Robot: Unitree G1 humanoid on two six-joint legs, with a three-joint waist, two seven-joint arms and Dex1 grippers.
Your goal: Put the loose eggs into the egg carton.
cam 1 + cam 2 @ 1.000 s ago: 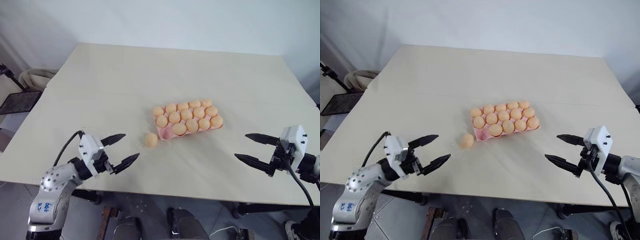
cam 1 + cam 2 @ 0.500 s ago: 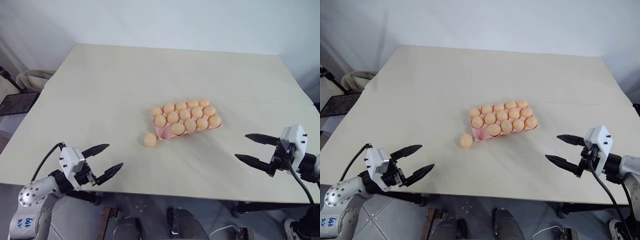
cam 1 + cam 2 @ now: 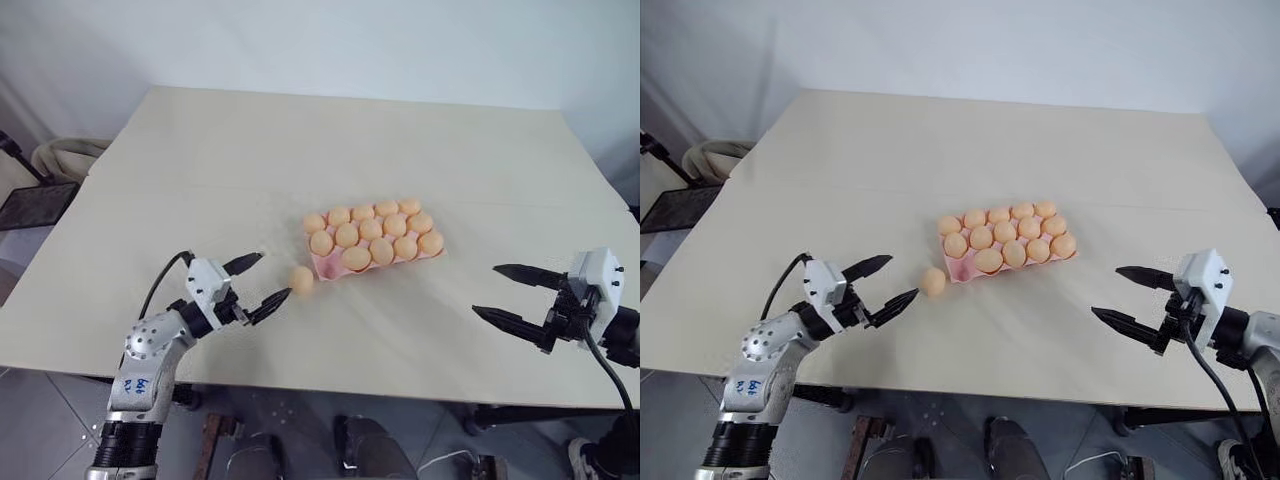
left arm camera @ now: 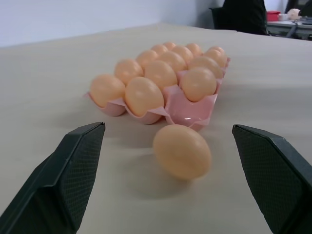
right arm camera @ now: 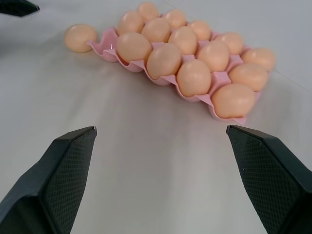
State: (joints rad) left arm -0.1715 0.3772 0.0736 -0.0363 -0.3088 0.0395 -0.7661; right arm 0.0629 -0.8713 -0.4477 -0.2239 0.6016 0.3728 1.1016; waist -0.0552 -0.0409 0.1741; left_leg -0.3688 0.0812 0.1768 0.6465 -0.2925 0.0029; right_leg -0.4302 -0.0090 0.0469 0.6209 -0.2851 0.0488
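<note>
With one egg (image 3: 302, 279) lying loose on the worktop (image 3: 200, 200), just beside the near-left corner of the carton (image 3: 437, 254) and apart from it, the step in hand is judged to be the approach to this last pick. Fourteen eggs sit in the pink carton; the one empty cup (image 4: 192, 113), seen in the left wrist view, is at the corner facing the loose egg. The left claw (image 3: 254, 283) stands open at the loose egg's left, low over the worktop and pointing toward it; in the left wrist view its two fingers (image 4: 80, 161) flank the egg with clear space on either side, touching nothing. The right claw (image 3: 508, 294) stands open as well, holding nothing, well apart from the carton on its right, and appears to be waiting. The next move calls for a short advance of the left claw until the egg lies between its fingers, then a gentle closing across the egg's middle, since a smooth oval could roll away at a nudge or slip out under a skewed squeeze. After that comes a small lift and a brief carry to the empty corner cup, which is close, with the neighbouring eggs left undisturbed.
</note>
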